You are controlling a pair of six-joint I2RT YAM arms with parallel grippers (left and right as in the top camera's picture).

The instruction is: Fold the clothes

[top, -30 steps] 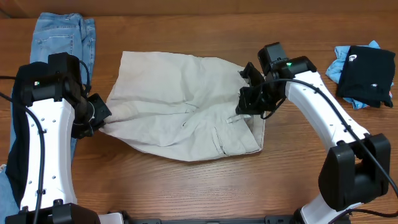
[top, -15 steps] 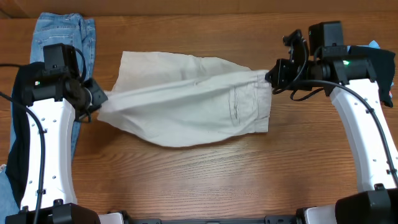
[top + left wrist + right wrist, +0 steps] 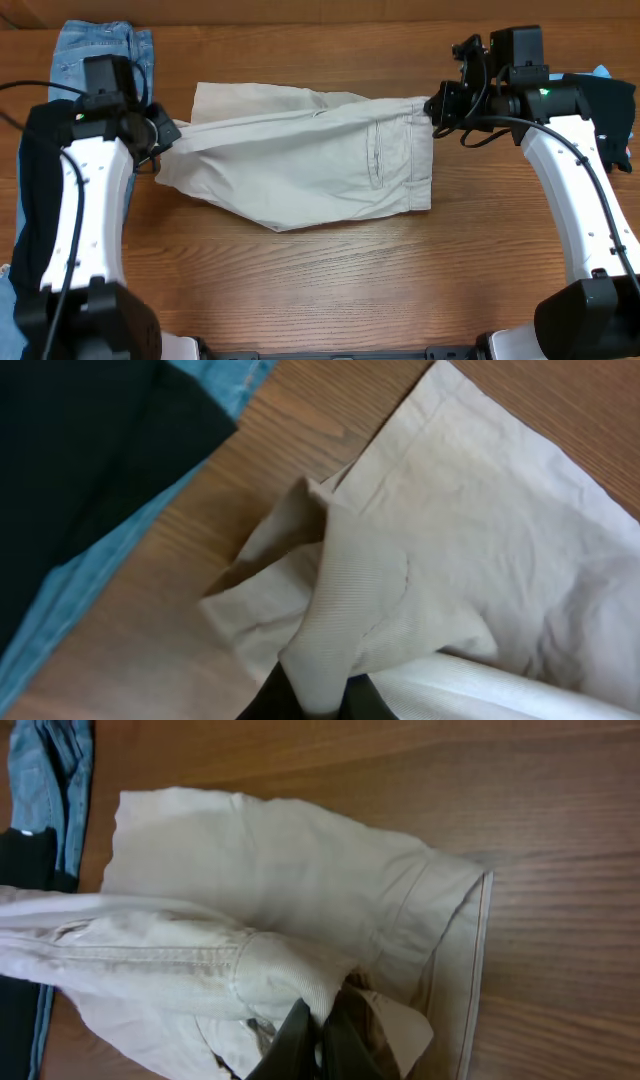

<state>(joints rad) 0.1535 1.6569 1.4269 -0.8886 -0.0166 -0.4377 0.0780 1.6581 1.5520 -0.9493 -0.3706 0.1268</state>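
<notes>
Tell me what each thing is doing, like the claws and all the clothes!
beige trousers, pulled taut between both claws, one edge lifted
left claw, shut on the trousers' left end
right claw, shut on the trousers' right end
blue jeans, lying flat, folded lengthwise
black garment, neatly folded at the right edge

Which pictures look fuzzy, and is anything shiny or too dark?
Overhead view: sharp except for the blurry left arm, and evenly lit, no glare on the brown wooden table, only a thin shadow under the light beige cotton trousers. Left wrist view: the left hand at the bottom edge is dark and blurry. Right wrist view: the right hand is dark and soft too.
</notes>
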